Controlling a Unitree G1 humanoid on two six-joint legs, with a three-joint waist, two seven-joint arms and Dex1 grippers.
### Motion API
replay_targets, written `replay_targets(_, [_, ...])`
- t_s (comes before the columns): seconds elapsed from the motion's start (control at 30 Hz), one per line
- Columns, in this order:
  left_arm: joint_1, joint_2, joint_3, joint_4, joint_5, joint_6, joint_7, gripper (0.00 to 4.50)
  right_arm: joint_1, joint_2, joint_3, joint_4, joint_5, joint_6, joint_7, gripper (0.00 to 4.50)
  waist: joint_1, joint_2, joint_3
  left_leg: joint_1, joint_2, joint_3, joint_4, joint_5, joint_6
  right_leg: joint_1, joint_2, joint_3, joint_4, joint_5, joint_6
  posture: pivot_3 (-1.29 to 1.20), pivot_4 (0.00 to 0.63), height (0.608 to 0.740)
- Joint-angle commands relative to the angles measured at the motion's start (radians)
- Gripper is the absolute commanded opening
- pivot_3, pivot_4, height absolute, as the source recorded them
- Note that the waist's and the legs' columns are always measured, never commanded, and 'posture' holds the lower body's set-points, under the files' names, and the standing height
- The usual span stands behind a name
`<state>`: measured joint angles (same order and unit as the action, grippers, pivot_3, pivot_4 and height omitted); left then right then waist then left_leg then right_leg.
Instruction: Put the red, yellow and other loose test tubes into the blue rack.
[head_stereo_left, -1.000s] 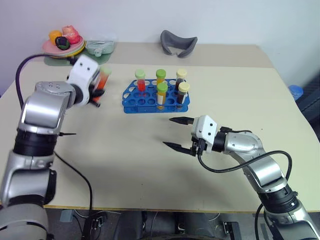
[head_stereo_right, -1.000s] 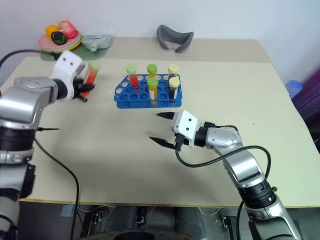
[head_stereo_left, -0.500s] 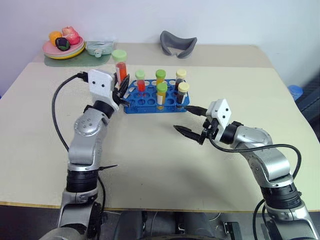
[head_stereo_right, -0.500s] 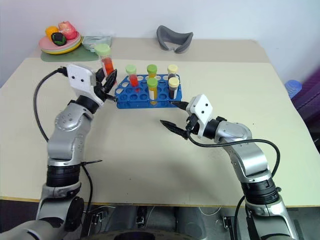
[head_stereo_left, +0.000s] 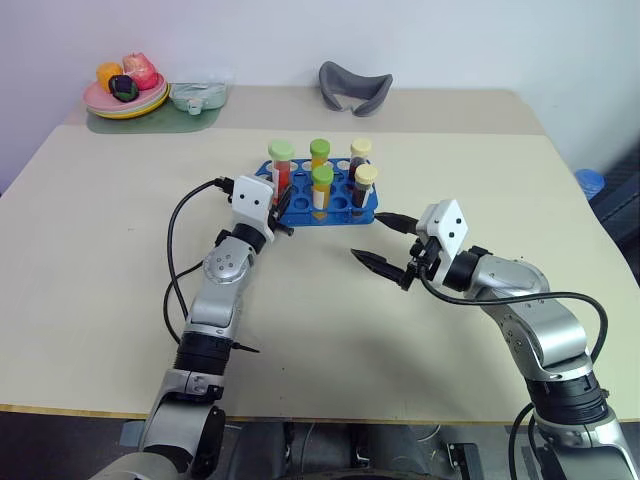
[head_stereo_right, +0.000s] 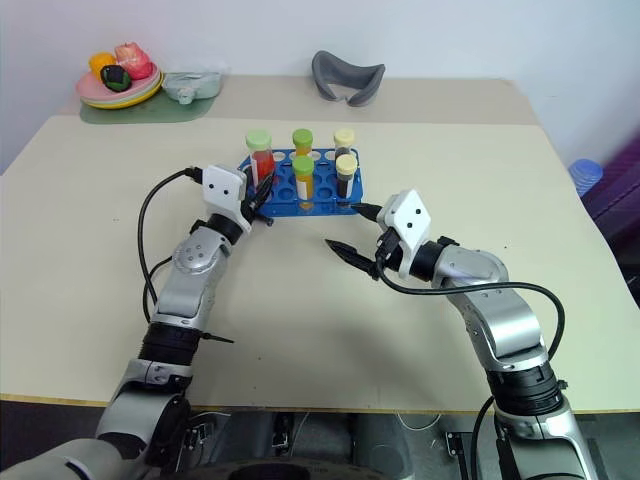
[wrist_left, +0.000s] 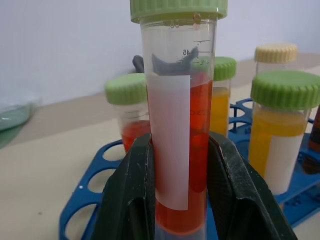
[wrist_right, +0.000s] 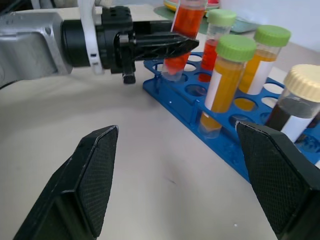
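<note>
The left gripper (wrist_left: 182, 195) is clamped on the lower body of a green-capped test tube of red liquid (wrist_left: 181, 150), holding it upright with its tip at a hole along the near-left edge of the blue rack (wrist_right: 210, 117), where five capped tubes already stand. The tube looks light, rigid and smooth-walled, so I judge it could slip or tilt between the fingers, and that low hold may crowd the rack. The right gripper (head_stereo_left: 385, 242) hovers spread wide and empty just beside the rack's right end.
</note>
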<state>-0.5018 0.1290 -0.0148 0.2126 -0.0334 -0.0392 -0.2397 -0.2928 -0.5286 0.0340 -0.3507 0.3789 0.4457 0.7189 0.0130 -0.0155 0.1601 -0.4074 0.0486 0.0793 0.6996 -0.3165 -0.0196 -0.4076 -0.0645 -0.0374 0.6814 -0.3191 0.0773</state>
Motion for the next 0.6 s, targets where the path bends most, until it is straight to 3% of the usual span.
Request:
replay_targets(0.03, [-0.034, -0.015, 0.017, 0.034, -0.016, -0.064, 0.01, 0.77, -0.007, 0.006, -0.025, -0.053, 0.025, 0.001, -0.013, 3.82, 0.001, 0.0, 0.0, 0.0, 0.0, 0.0, 0.0, 0.0, 0.0, 0.0, 0.0, 0.0, 0.0, 0.0, 0.0, 0.0, 0.15, 0.735])
replay_targets(0.6, [-0.092, -0.034, 0.025, 0.262, 0.001, -0.268, 0.01, 0.77, 0.016, 0.005, -0.027, -0.083, 0.028, 0.008, -0.053, 3.82, 0.0, 0.0, 0.0, 0.0, -0.001, 0.0, 0.0, 0.0, 0.0, 0.0, 0.0, -0.001, -0.001, 0.0, 0.0, 0.0, 0.15, 0.735])
